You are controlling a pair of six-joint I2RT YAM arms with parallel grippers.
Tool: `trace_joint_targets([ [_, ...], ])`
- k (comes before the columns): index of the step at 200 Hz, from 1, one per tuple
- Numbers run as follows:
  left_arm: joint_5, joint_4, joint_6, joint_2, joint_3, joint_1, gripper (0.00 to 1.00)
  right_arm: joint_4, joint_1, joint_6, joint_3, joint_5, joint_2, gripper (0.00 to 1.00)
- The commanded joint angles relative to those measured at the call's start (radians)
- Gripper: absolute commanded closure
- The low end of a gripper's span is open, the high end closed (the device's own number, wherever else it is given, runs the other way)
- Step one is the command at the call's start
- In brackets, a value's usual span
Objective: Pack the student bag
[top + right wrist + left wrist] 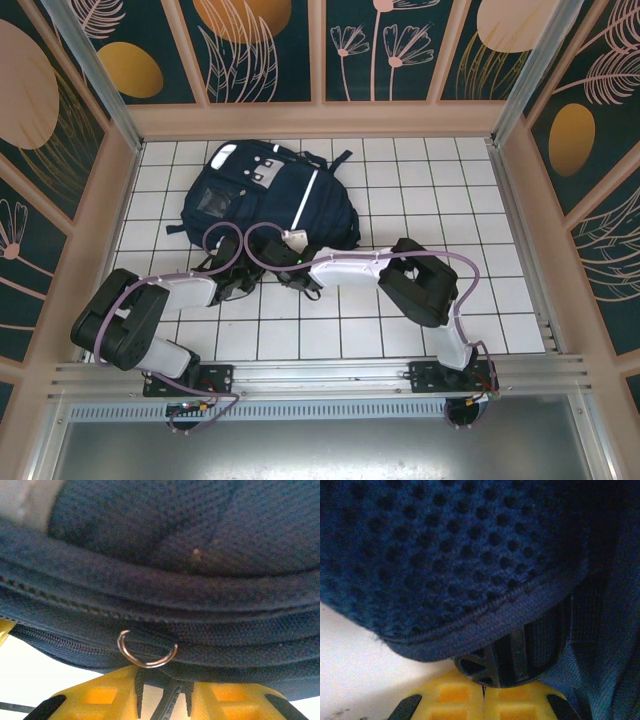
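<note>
Student bag [270,195] lies flat on the tiled table [440,190], left of centre, far edge near the back wall [320,118]; bare tiles open to its right. Left gripper [483,692] pressed together at the bag's near edge, under a mesh rim [470,615]. Right gripper [163,682] slightly spread below the zipper seam [60,640], a metal ring [146,651] just above the gap.
</note>
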Motion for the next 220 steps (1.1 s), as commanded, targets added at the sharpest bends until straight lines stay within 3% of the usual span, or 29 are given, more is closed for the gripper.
trace_joint_targets([
  [1,-0.039,-0.039,0.018,0.007,0.007,0.008,1.00,-0.059,0.003,0.056,-0.033,-0.020,0.025,0.68],
  [170,-0.057,-0.067,0.021,0.003,0.009,0.007,1.00,-0.194,0.031,0.173,-0.040,0.051,-0.012,0.68],
  [220,-0.052,-0.067,0.024,0.002,0.009,0.007,1.00,-0.165,0.006,0.166,-0.044,0.052,0.014,0.69],
])
